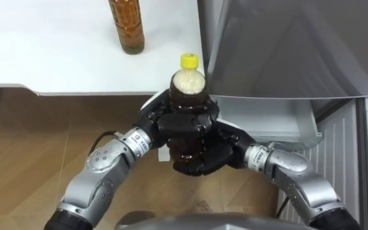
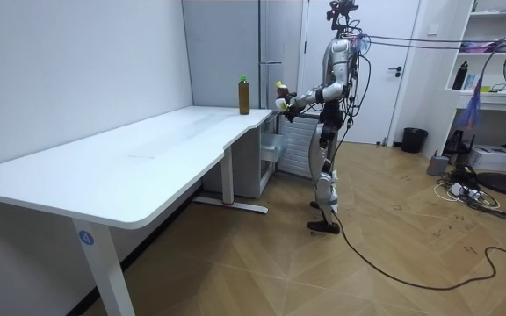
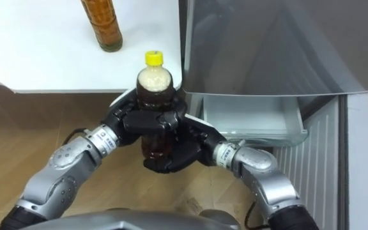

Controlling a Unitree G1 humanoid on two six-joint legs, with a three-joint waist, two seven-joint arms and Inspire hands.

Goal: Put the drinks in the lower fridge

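- The yellow-capped bottle stands upright in the middle of the eye views, held in the air by the left hand. It is above the wooden floor.
- The bottle holds a dark brown drink, with a pale layer just under the cap.
- The left hand comes in from the lower left. Its fingers are curled around the middle of the bottle, clamped on it.
- The right hand comes in from the lower right. It is wrapped around the lower part of the bottle and still closing on it from below and from the right.
- The two hands touch each other around the bottle.
- The held bottle is just near of the right corner of the white table, and left of the drawer.
- A second bottle, with a brown drink, stands upright on the table. It is farther away and to the left, well apart from the hands.
- The grey fridge is at the right, directly beside the table.
- The white drawer is pulled out from under the grey front of the fridge, and I see nothing inside it.
- A ribbed white panel is to the right of the drawer.
- In the room view the robot stands upright at the far end of the table, beside the fridge, with the bottle in front of its chest.
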